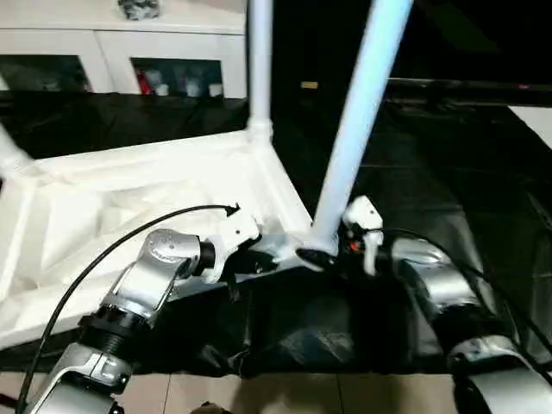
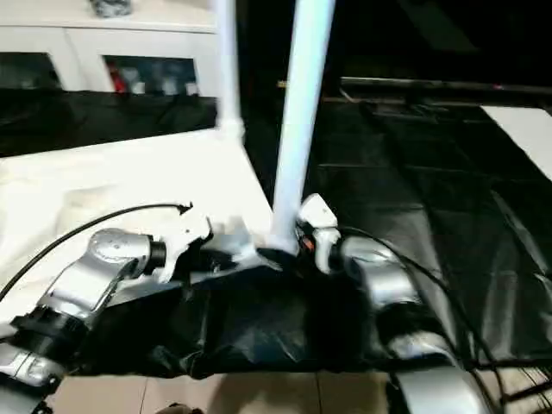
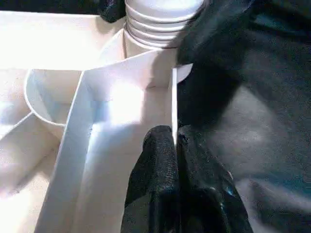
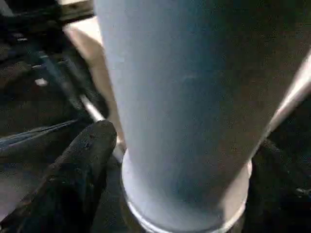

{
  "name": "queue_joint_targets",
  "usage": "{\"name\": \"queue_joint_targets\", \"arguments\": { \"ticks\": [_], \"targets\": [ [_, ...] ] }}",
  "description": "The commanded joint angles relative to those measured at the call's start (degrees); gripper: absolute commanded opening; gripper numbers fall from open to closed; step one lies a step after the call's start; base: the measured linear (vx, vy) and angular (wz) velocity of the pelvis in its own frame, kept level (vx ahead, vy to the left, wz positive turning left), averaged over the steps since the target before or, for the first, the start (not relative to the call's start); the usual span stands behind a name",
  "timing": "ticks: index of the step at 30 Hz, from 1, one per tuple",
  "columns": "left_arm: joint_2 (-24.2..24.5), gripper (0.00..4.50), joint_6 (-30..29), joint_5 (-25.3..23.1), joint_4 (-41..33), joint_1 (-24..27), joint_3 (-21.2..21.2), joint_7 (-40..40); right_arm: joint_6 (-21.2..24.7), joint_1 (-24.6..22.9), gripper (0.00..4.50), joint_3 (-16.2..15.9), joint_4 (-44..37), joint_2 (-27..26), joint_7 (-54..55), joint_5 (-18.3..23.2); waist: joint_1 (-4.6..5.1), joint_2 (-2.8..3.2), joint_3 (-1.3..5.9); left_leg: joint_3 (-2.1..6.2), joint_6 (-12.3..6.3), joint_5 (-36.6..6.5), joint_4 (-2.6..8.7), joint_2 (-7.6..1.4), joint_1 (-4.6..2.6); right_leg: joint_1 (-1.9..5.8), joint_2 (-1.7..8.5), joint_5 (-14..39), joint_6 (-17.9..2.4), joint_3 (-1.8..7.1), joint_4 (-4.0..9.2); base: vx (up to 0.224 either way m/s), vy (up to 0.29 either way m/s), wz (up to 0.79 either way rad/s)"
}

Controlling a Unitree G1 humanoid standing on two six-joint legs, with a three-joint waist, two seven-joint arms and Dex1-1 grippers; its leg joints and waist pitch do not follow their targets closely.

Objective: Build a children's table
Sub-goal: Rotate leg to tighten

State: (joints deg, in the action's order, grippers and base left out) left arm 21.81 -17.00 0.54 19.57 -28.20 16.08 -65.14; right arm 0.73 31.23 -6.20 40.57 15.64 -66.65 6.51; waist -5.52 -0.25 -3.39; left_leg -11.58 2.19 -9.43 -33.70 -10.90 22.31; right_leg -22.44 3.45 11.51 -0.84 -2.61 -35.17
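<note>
I am on the leg-fitting step: the children's table (image 1: 129, 207) lies upside down on the black-covered tabletop (image 1: 448, 172), ribbed underside up. 2 legs stand upright at the far corner (image 1: 259, 60) and the near corner (image 1: 362, 112), and the foot of a 3rd (image 1: 13, 155) shows at the left edge.

My left jaws (image 3: 176, 145) are pinched narrow on the thin rim wall of the white top, just beside the near corner socket, steadying it. My right jaws (image 4: 170, 174) stand wide around the base of the near leg, 1 black finger (image 4: 82, 160) close beside it; I cannot tell whether they press it.

I judge this leg is seated or nearly so. Next I need to close on it and twist or press it home, while the left keeps the top from sliding.

Behind the tabletop stands a white glass-door cabinet (image 1: 172, 52); pale tiled floor (image 1: 302, 392) lies below
</note>
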Motion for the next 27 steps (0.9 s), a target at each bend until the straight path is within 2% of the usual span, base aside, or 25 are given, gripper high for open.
{"name": "queue_joint_targets", "arguments": {
  "ticks": [1, 3, 4, 6, 10, 11, 14, 15, 16, 17, 18, 19, 20, 21, 22, 23, 25, 27],
  "targets": [
    [-1.1, 0.00, 1.2, 2.1, -2.9, -1.1, 0.0, -0.4, 2.3, -1.4, 3.47, -4.5, -3.7, -1.0, -6.8, 1.1, -0.04, -0.13, 3.89, 1.30, -2.92, -10.8, 3.77, -3.15, -1.65, 1.99, 4.75, 8.3, -13.3, 2.42, 3.82, 0.000, 0.000, 0.00],
    [-0.9, 0.00, 1.0, 2.2, -3.2, -0.9, 0.1, -1.1, 3.1, -2.2, 3.45, -5.3, -5.4, -0.5, -7.9, 1.0, -0.17, -0.15, 3.80, 1.28, -2.45, -11.6, 3.81, -3.14, -1.80, 1.84, 4.80, 9.6, -13.1, 2.46, 4.01, 0.000, 0.000, 0.00],
    [-0.9, 0.00, 1.0, 2.2, -3.2, -0.9, 0.1, -1.1, 3.1, -2.2, 3.11, -5.3, -5.4, -0.5, -7.9, 1.0, -0.20, -0.16, 3.78, 1.28, -2.29, -11.8, 3.83, -3.12, -1.82, 1.82, 4.79, 10.1, -13.0, 2.47, 4.06, 0.000, 0.000, 0.00],
    [-0.7, 0.00, 0.9, 2.3, -3.4, -0.9, 0.1, -1.4, 3.5, -2.6, 3.07, -5.7, -6.1, -0.4, -7.7, 0.8, -0.21, -0.25, 3.75, 1.36, -1.72, -12.4, 3.89, -3.05, -1.81, 1.81, 4.95, 11.8, -12.5, 2.54, 4.22, 0.000, 0.000, 0.00],
    [-1.3, 0.00, 1.4, 2.0, -2.9, -1.1, -0.1, 0.2, 2.8, -2.3, 2.80, -5.4, -5.3, -1.6, -5.1, 0.1, -0.13, -0.09, 3.84, 1.44, -1.22, -12.3, 3.92, -3.05, -1.83, 1.79, 4.89, 11.5, -12.4, 2.52, 4.19, 0.000, 0.000, 0.00],
    [-2.1, 0.00, 1.6, 1.1, -1.8, -1.7, -0.5, 2.7, 1.9, -1.7, 2.80, -4.7, -3.6, -2.6, -1.5, -1.0, -0.07, -0.30, 3.84, 1.43, -1.31, -12.1, 3.92, -3.03, -1.78, 1.83, 4.85, 11.1, -12.5, 2.50, 4.14, 0.000, 0.000, 0.00],
    [-3.4, 0.00, 2.1, -0.1, 0.2, -2.6, -1.1, 6.2, 1.7, -0.6, 2.77, -3.5, -1.1, -4.3, 5.5, -2.7, 0.37, -0.29, 3.66, 1.43, -0.83, -12.8, 3.98, -2.87, -1.78, 1.70, 4.99, 12.5, -12.4, 2.62, 4.38, 0.000, 0.000, 0.00],
    [-5.3, 0.00, 2.0, -1.3, 2.4, -4.0, -2.0, 10.9, 2.1, 1.3, 2.76, -1.6, 3.0, -6.4, 15.0, -4.1, 0.56, -0.24, 3.56, 1.57, -0.28, -13.8, 4.13, -2.83, -1.84, 1.69, 5.03, 14.4, -12.1, 2.55, 4.53, 0.000, 0.000, 0.00],
    [-6.1, 0.00, 1.9, -1.7, 3.3, -4.6, -2.3, 12.7, 2.4, 2.1, 2.76, -0.9, 4.5, -7.3, 18.7, -4.6, 0.90, -0.13, 3.41, 1.53, 0.35, -14.3, 4.19, -2.83, -1.99, 1.35, 5.00, 15.7, -12.1, 2.60, 4.65, 0.000, 0.000, 0.00],
    [-6.2, 0.00, 1.9, -1.8, 3.4, -4.6, -2.4, 12.9, 2.5, 2.2, 2.75, -0.8, 4.7, -7.4, 19.2, -4.7, 1.11, -0.22, 3.44, 1.83, 1.59, -16.3, 4.23, -2.67, -2.33, 1.43, 5.19, 19.7, -11.3, 2.49, 5.01, 0.000, 0.000, 0.00],
    [-6.7, 0.00, 1.8, -2.1, 4.0, -5.0, -2.6, 14.2, 2.8, 2.7, 2.75, -0.2, 5.8, -8.0, 21.9, -5.0, 1.10, -0.23, 3.59, 1.80, 1.65, -15.7, 4.22, -2.76, -2.11, 1.62, 5.34, 19.7, -10.6, 2.61, 5.04, 0.000, 0.000, 0.00],
    [-8.2, 0.00, 1.4, -2.9, 5.7, -6.2, -3.1, 17.9, 2.9, 3.9, 2.75, 1.3, 8.1, -9.7, 27.9, -5.0, 1.02, -0.21, 3.64, 1.85, 1.50, -15.4, 4.26, -2.81, -2.03, 1.71, 5.35, 18.8, -10.4, 2.62, 5.00, 0.000, 0.000, 0.00],
    [-8.4, 0.00, 1.4, -3.0, 5.9, -6.4, -3.2, 18.3, 2.9, 4.1, 2.74, 1.5, 8.4, -9.9, 28.7, -4.9, 1.23, -0.06, 3.64, 1.73, 1.39, -14.8, 4.34, -2.82, -2.01, 1.45, 5.00, 16.5, -10.5, 2.70, 4.83, 0.000, 0.000, 0.00],
    [-10.7, 0.00, 0.5, -3.4, 8.0, -8.2, -4.1, 23.3, 2.9, 5.9, 2.74, 3.4, 11.9, -12.4, 37.5, -4.9, 1.31, 0.01, 3.81, 1.68, 1.41, -14.5, 4.23, -2.73, -2.12, 1.49, 4.98, 15.0, -10.9, 2.64, 4.69, 0.000, 0.000, 0.00],
    [-11.7, 0.00, 0.1, -3.5, 8.7, -8.8, -4.5, 25.2, 2.8, 6.7, 2.74, 3.8, 13.3, -13.3, 40.9, -5.0, 1.38, 0.22, 3.82, 1.62, 1.67, -14.1, 4.19, -2.67, -2.17, 1.40, 4.99, 14.3, -11.2, 2.66, 4.61, 0.000, 0.000, 0.00],
    [-11.7, 0.00, 0.1, -3.5, 8.7, -8.8, -4.5, 25.2, 2.8, 6.7, 2.74, 3.8, 13.3, -13.3, 40.9, -5.0, 1.52, 0.08, 3.88, 1.66, 1.88, -13.7, 4.19, -2.59, -2.05, 1.58, 4.94, 13.5, -11.4, 2.61, 4.60, 0.000, 0.000, 0.00],
    [-13.9, 0.00, -1.0, -3.7, 9.6, -9.9, -5.1, 28.6, 1.1, 8.3, 2.74, 4.8, 15.8, -15.4, 45.6, -4.9, 1.44, 0.01, 4.12, 1.54, 1.02, -11.6, 3.93, -2.59, -1.75, 1.86, 5.01, 9.6, -11.8, 2.65, 4.19, 0.000, 0.000, 0.00],
    [-14.6, 0.00, -1.1, -3.8, 9.9, -10.1, -5.1, 29.4, 0.2, 8.9, 2.74, 5.3, 16.7, -16.2, 46.3, -4.6, 1.27, -0.05, 4.35, 1.43, -0.64, -8.8, 3.66, -2.48, -1.57, 2.12, 4.79, 4.4, -12.5, 2.54, 3.69, 0.000, 0.000, 0.00]
  ]
}}
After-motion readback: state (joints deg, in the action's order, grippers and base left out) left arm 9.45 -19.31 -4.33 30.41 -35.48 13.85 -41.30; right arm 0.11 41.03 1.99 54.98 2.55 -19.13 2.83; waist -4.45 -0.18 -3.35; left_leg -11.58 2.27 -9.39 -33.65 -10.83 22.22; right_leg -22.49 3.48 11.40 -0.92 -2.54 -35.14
